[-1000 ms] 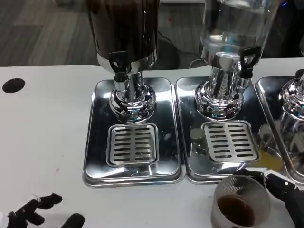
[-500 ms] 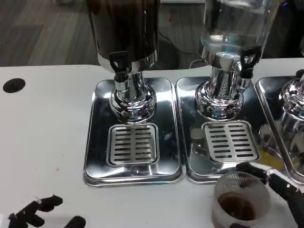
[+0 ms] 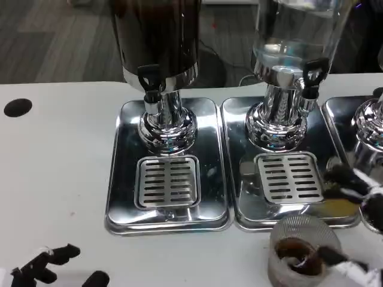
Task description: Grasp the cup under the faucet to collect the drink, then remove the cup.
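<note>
The ribbed clear cup [image 3: 304,250], light, slick and holding dark drink, stands at five o'clock on the counter [image 3: 60,179], best gripped mid-wall and kept upright; the right hand [image 3: 359,230] is spread around it, the left hand is empty and half spread.

White worktop [image 3: 60,155] across the lower frame, smooth and evenly lit, with a round black hole [image 3: 17,107] near its left edge. Beyond the far edge, grey carpeted floor [image 3: 54,42] in muted streaks. A thin cable [image 3: 210,46] trailing over the carpet behind. Soft overhead light, bright glints on metal surfaces.
</note>
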You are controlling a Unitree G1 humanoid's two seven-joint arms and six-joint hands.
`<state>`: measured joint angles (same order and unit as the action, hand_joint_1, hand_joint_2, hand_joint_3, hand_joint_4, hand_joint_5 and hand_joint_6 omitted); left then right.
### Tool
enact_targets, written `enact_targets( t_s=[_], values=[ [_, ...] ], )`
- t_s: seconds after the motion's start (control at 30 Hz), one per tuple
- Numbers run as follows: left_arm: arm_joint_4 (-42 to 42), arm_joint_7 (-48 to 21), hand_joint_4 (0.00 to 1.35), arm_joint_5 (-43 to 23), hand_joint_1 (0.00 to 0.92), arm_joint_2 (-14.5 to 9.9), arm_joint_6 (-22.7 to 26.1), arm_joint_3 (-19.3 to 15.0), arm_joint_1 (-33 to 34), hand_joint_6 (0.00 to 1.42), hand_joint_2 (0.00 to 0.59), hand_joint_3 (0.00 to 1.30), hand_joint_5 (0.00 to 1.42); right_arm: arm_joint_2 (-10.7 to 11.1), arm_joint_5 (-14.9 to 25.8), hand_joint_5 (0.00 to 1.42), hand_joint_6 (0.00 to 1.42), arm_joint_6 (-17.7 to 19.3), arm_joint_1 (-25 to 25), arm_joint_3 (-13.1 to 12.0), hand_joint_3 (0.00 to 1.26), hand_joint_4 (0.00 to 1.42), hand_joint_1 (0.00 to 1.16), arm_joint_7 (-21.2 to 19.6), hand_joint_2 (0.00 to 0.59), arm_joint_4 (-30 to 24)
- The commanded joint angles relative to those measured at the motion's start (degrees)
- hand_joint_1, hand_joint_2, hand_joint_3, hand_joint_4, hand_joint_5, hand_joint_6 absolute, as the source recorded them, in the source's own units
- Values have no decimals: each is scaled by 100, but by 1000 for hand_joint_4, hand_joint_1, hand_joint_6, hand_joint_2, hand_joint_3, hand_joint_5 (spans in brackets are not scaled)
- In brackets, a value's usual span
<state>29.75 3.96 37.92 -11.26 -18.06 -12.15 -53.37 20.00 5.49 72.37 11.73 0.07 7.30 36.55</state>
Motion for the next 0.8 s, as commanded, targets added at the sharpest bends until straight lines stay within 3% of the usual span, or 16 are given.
enact_targets(
  t_s=[0.03,0.1,0.17,0.27,0.4,0.57,0.67,0.8],
  values=[
    [-50,131,387,-133,10,-9,-170,-17,12,736,152,422,482,313,1132,298,180,-1053,517,147,275,242,559,493,325,-1458],
    [-69,152,387,-168,10,-28,-226,-33,39,734,152,420,482,448,1448,215,129,-1664,725,56,281,194,538,673,415,-2131],
    [-42,231,374,-50,10,-72,-325,-70,77,706,152,414,458,613,1246,147,73,-2222,838,-251,275,135,528,617,490,-2624],
    [-26,359,341,122,2,-110,-452,-116,135,623,154,392,403,692,381,78,11,-2707,862,-783,255,82,524,319,546,-2981],
    [-53,600,243,446,0,-163,-613,-119,230,508,154,347,302,658,-1400,40,0,-3332,719,-1303,210,47,544,-471,581,-3048],
    [-31,990,74,1242,0,-134,-599,45,437,425,141,214,147,548,-3010,13,0,-3676,678,-1286,158,25,648,-1457,585,-2916],
    [-44,1116,56,1397,0,-116,-573,96,506,413,126,197,131,450,-3252,13,0,-3868,780,-1264,148,23,672,-1683,570,-2917],
    [-60,1247,54,1323,0,-144,-598,48,527,411,121,194,129,427,-3270,13,0,-3947,941,-1237,149,22,685,-1704,531,-3066]
  ],
)
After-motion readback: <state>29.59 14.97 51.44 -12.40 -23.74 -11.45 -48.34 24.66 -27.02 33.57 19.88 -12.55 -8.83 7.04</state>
